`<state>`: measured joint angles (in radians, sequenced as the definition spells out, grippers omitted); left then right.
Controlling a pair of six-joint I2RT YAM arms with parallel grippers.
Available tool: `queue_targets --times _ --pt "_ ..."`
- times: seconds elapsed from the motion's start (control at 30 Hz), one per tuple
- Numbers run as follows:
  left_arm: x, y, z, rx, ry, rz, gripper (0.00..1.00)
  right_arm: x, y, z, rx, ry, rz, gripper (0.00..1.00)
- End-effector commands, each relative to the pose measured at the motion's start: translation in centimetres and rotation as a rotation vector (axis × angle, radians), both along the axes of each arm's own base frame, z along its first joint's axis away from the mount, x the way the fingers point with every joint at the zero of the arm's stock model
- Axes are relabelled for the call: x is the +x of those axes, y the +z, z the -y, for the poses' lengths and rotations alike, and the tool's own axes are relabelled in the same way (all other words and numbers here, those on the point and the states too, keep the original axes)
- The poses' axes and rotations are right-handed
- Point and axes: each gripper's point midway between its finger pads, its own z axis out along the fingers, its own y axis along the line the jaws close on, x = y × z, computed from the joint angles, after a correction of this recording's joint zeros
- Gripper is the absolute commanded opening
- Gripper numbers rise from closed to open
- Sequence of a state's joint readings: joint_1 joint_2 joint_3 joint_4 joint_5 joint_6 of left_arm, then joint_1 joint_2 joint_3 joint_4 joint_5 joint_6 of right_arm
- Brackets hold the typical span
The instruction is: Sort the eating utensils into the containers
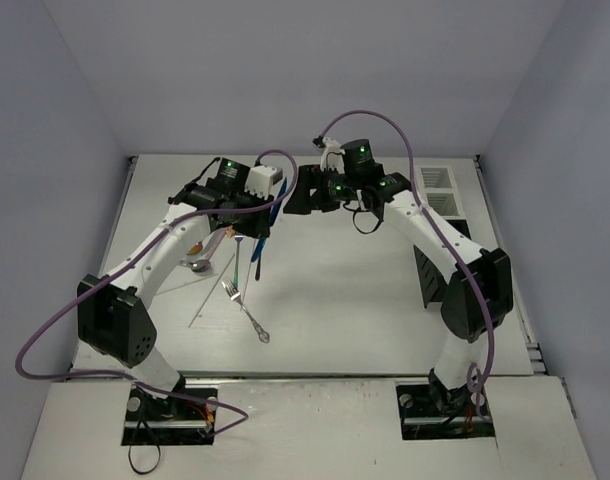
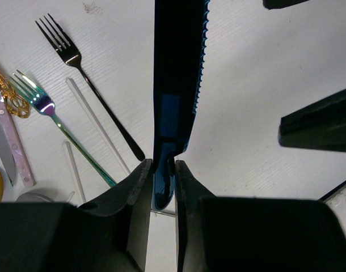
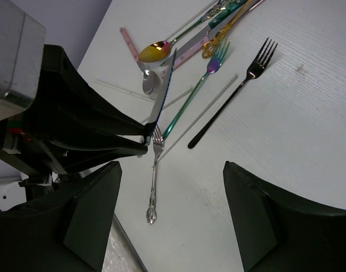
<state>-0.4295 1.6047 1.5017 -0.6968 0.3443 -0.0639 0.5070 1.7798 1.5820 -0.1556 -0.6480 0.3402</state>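
**Cutlery sort, blue knife in transit.** Nearest the arm bases, a silver fork (image 1: 248, 313) lies alone on the table (image 1: 365, 310), with a thin pale stick (image 1: 209, 295) just to its left. Beyond them, a teal-handled fork (image 2: 59, 127), a dark fork (image 2: 88, 85) and a gold spoon (image 3: 156, 50) lie in a loose, unsorted cluster.

Over this cluster the left gripper (image 2: 163, 165) has its jaws clamped on the handle of the blue knife (image 2: 178, 85). The serrated blade projects straight out from the fingers and appears to be held clear of the table. Facing it, the right gripper (image 3: 170, 170) has its jaws well apart with nothing between them. The knife is near their gap but outside it.

To the right, the black container (image 1: 426, 275) stands beside the right arm. The white container (image 1: 440, 190) sits behind it toward the far edge. Their contents cannot be made out.

*Step in hand (judged):* the knife is being carried and is probably offered for a hand-over, since both containers lie on the right arm's side.

*Next move (judged):* the right jaws must straddle the flat of the blade or the free part of the handle and close squarely. Only then should the left jaws release, or the slim, smooth knife could twist or drop onto the cluster below.
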Motion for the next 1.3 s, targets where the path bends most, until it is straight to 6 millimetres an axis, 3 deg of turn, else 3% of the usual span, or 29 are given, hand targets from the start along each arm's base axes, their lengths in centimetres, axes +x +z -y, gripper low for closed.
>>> queue_targets --times 0.0,0.33,0.67,0.83,0.93,1.03,1.1,1.17,1.27 --pt "0.9 4.6 1.2 -0.092 -0.011 0.134 0.00 0.4 3.9 -2.1 0.099 0.062 0.076 0.69" --pt "0.8 4.7 1.4 -0.099 -0.012 0.133 0.00 0.1 3.7 -4.4 0.166 0.140 0.001 0.56" --pt "0.5 4.8 1.5 -0.106 -0.018 0.139 0.00 0.2 3.6 -5.2 0.198 0.170 -0.020 0.32" --pt "0.5 4.9 1.6 -0.107 -0.024 0.144 0.00 0.3 3.4 -5.4 0.202 0.175 -0.026 0.30" --pt "0.4 4.9 1.7 -0.103 -0.028 0.148 0.00 0.3 3.5 -5.6 0.204 0.179 -0.019 0.22" --pt "0.4 4.8 1.6 -0.097 -0.023 0.149 0.00 0.2 3.4 -5.6 0.201 0.180 -0.017 0.04" --pt "0.5 4.8 1.4 -0.089 -0.019 0.152 0.00 0.3 3.4 -5.5 0.195 0.171 -0.010 0.00" --pt "0.6 4.7 1.2 -0.079 -0.013 0.155 0.08 0.4 3.1 -5.3 0.184 0.158 -0.006 0.00" --pt "0.5 4.8 1.0 -0.069 -0.010 0.164 0.41 0.7 3.2 -4.8 0.175 0.138 0.011 0.00"
